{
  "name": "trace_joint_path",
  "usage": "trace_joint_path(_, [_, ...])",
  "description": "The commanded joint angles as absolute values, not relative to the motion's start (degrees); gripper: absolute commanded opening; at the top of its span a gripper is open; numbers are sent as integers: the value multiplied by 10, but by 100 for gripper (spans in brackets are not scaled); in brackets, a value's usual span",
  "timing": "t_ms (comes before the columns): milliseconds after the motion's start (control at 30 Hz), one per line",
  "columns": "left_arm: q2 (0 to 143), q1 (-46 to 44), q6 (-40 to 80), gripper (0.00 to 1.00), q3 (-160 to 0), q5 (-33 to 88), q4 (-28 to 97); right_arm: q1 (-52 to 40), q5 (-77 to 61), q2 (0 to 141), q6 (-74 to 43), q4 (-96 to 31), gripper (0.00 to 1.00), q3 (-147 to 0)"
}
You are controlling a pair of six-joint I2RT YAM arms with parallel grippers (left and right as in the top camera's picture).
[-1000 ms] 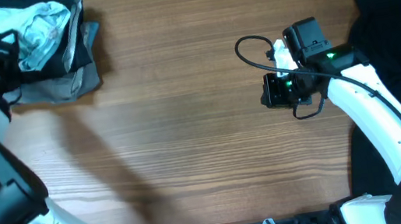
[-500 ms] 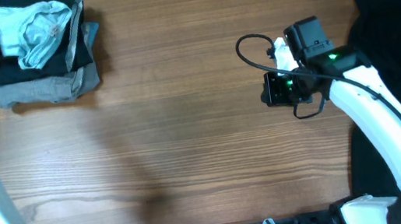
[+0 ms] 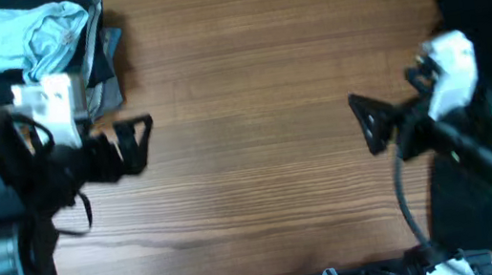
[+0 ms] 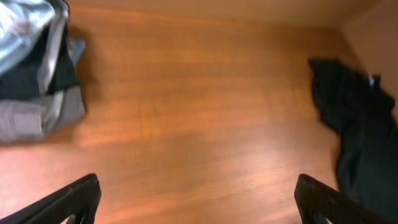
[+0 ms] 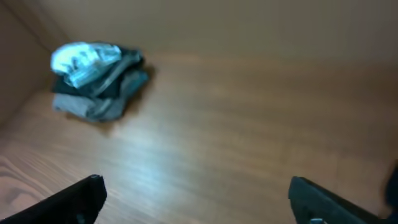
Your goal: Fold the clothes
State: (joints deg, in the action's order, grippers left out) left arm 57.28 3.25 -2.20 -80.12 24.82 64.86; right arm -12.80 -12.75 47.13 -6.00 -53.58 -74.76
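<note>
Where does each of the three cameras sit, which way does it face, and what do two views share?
Overhead: above the brown wooden table, facing straight down; both arms, the left end effector and the right end effector show.
Left wrist: on the left arm, facing across the table, large black garment at right; own open fingers at bottom corners.
Right wrist: on the right arm, facing the crumpled pale light-blue T-shirt on folded black and grey pieces; own open fingers below.
Shared: both wrist views show the T-shirt.
</note>
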Motion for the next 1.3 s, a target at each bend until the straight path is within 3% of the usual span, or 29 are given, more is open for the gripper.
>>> trace_joint_path(0, [556, 14, -41, 100, -808, 209, 691, -128, -113, 423, -28, -538, 100, -750])
trace_joint_path(767, [555, 14, -41, 100, -808, 205, 715, -128, -109, 409, -29, -655, 100, -731])
trace_joint_path(1000, [555, 14, -41, 100, -808, 205, 715, -128, -15, 344, -29, -385, 100, -537])
trace_joint_path(1133, [555, 14, -41, 100, -808, 205, 715, -115, -28, 265, -32, -201, 100, -354])
trace_joint_path(1267, [555, 14, -41, 100, -808, 205, 715, -93, -71, 185, -31, -112, 100, -238])
